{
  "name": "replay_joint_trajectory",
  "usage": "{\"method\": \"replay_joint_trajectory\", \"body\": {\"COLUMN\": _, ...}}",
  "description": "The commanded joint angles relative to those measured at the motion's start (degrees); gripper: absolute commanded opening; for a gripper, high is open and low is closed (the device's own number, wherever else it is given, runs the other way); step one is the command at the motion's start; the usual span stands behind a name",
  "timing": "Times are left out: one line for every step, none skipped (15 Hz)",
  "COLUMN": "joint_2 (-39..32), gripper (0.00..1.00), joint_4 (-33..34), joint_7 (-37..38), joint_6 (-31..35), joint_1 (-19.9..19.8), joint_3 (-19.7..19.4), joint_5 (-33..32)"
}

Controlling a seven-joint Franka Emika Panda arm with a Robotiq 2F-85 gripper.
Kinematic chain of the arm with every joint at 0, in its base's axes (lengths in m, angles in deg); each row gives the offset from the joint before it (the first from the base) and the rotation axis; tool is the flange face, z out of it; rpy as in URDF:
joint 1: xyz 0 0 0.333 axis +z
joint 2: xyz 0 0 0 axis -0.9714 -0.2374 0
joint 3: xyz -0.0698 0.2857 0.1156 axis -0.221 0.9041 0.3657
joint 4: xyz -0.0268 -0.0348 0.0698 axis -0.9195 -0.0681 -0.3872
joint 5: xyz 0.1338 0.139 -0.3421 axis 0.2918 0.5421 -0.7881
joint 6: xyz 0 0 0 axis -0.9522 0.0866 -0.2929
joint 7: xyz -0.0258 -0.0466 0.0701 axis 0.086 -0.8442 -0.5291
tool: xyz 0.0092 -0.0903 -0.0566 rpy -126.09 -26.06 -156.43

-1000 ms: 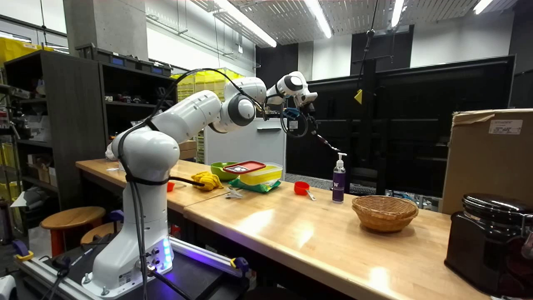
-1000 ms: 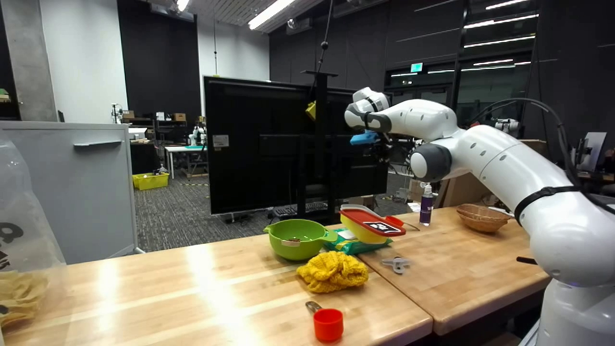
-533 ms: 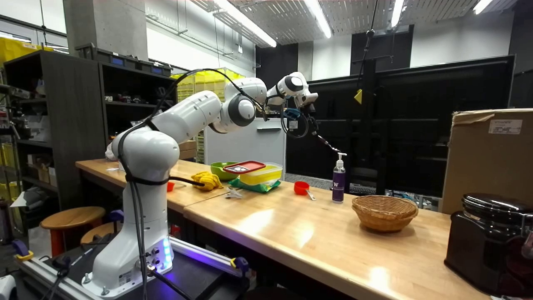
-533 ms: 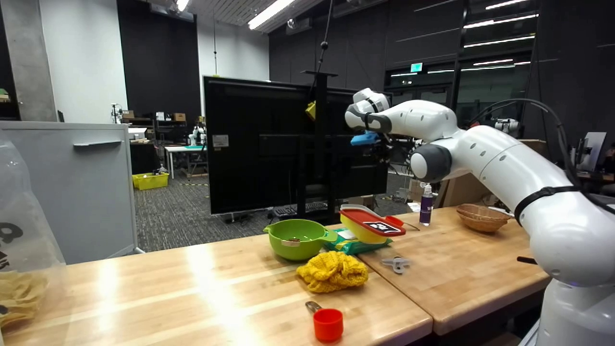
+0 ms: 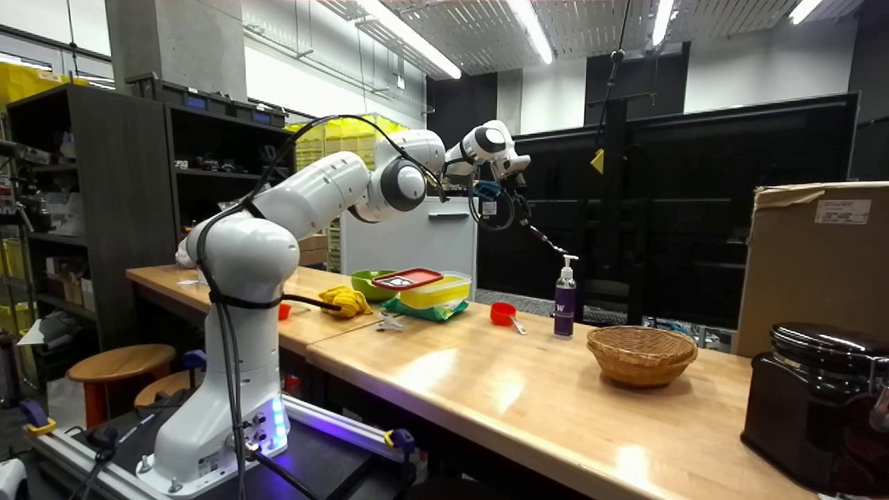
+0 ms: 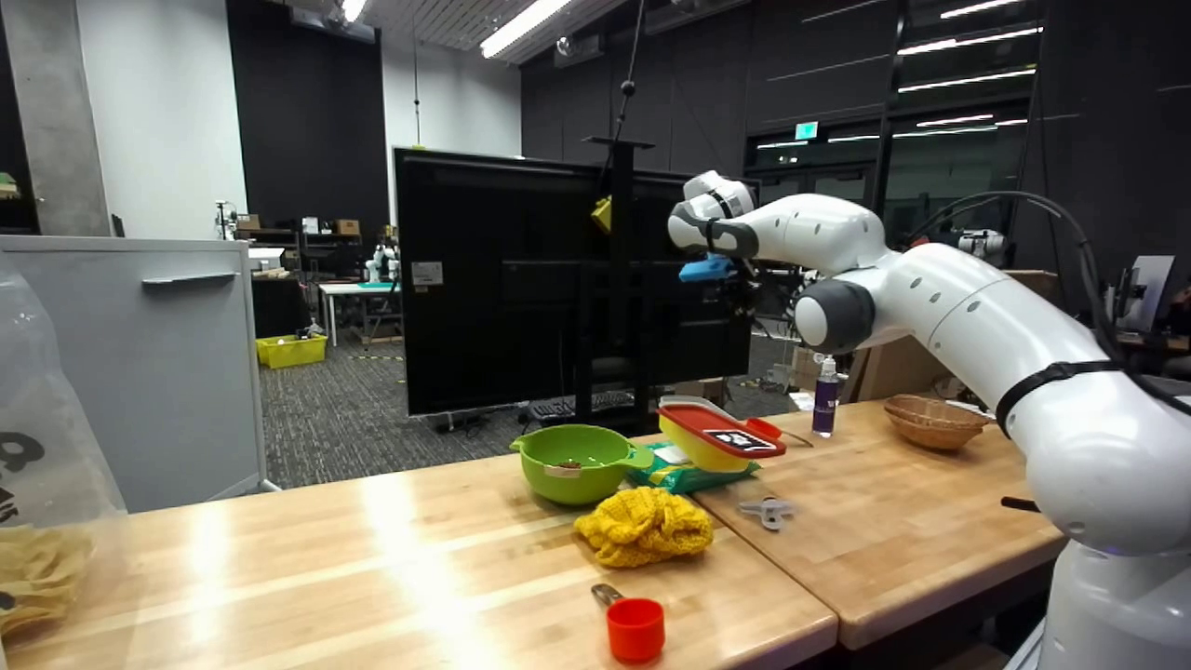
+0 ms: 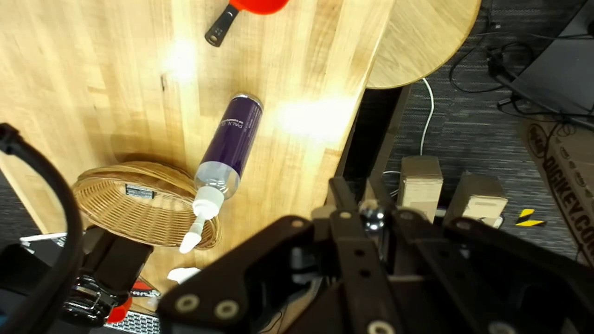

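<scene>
My gripper (image 7: 359,188) is shut on a slim, shiny metal utensil (image 7: 372,220), whose full shape is blurred and partly hidden by the fingers. In an exterior view the utensil (image 5: 555,245) slants down from the gripper (image 5: 526,214), its bright tip appearing just above the white pump of a purple-labelled bottle (image 5: 565,309); contact cannot be told. That bottle (image 7: 232,134) stands on the wooden table, left of my fingers in the wrist view. Beside it sits a wicker basket (image 5: 635,368). A red measuring cup (image 5: 502,314) lies on the bottle's other side.
A yellow tub with a red lid (image 6: 721,433) rests on a green packet near a green bowl (image 6: 572,479). Closer in are a yellow cloth (image 6: 644,527), a grey clip (image 6: 769,512) and another red cup (image 6: 635,628). A black canister (image 5: 812,410) and cardboard box (image 5: 806,271) stand beyond the basket.
My arm has hardly moved, keeping the utensil's tip over the bottle's pump. The grip and the things on the table look the same.
</scene>
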Motion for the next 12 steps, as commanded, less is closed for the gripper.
{"method": "replay_joint_trajectory", "body": {"joint_2": -0.01, "gripper": 0.12, "joint_4": 0.13, "joint_7": 0.05, "joint_6": -0.16, "joint_1": -0.01, "joint_3": 0.2, "joint_5": -0.18}}
{"method": "replay_joint_trajectory", "body": {"joint_2": 0.02, "gripper": 0.12, "joint_4": 0.07, "joint_7": 0.05, "joint_6": -0.13, "joint_1": 0.0, "joint_3": 0.2, "joint_5": -0.18}}
{"method": "replay_joint_trajectory", "body": {"joint_2": 0.02, "gripper": 0.12, "joint_4": 0.05, "joint_7": 0.05, "joint_6": -0.12, "joint_1": 0.0, "joint_3": 0.2, "joint_5": -0.18}}
{"method": "replay_joint_trajectory", "body": {"joint_2": 0.03, "gripper": 0.12, "joint_4": 0.04, "joint_7": 0.06, "joint_6": -0.12, "joint_1": 0.01, "joint_3": 0.2, "joint_5": -0.18}}
{"method": "replay_joint_trajectory", "body": {"joint_2": 0.06, "gripper": 0.12, "joint_4": 0.0, "joint_7": 0.06, "joint_6": -0.1, "joint_1": 0.01, "joint_3": 0.19, "joint_5": -0.18}}
{"method": "replay_joint_trajectory", "body": {"joint_2": -0.15, "gripper": 0.03, "joint_4": 0.65, "joint_7": 1.86, "joint_6": 1.73, "joint_1": -0.52, "joint_3": 0.65, "joint_5": 0.68}}
{"method": "replay_joint_trajectory", "body": {"joint_2": -0.41, "gripper": 0.03, "joint_4": 0.92, "joint_7": 5.52, "joint_6": 5.65, "joint_1": -1.05, "joint_3": 1.09, "joint_5": 1.72}}
{"method": "replay_joint_trajectory", "body": {"joint_2": -0.54, "gripper": 0.03, "joint_4": 0.97, "joint_7": 7.32, "joint_6": 7.9, "joint_1": -1.19, "joint_3": 1.03, "joint_5": 1.86}}
{"method": "replay_joint_trajectory", "body": {"joint_2": -0.75, "gripper": 0.03, "joint_4": 1.05, "joint_7": 9.21, "joint_6": 10.62, "joint_1": -1.23, "joint_3": 0.73, "joint_5": 1.55}}
{"method": "replay_joint_trajectory", "body": {"joint_2": -0.65, "gripper": 0.03, "joint_4": 1.21, "joint_7": 11.33, "joint_6": 12.38, "joint_1": -1.62, "joint_3": 0.64, "joint_5": 1.58}}
{"method": "replay_joint_trajectory", "body": {"joint_2": -0.46, "gripper": 0.03, "joint_4": 1.28, "joint_7": 13.36, "joint_6": 14.29, "joint_1": -1.93, "joint_3": 0.42, "joint_5": 1.41}}
{"method": "replay_joint_trajectory", "body": {"joint_2": -0.1, "gripper": 0.03, "joint_4": 1.13, "joint_7": 15.37, "joint_6": 15.91, "joint_1": -2.22, "joint_3": 0.17, "joint_5": 1.21}}
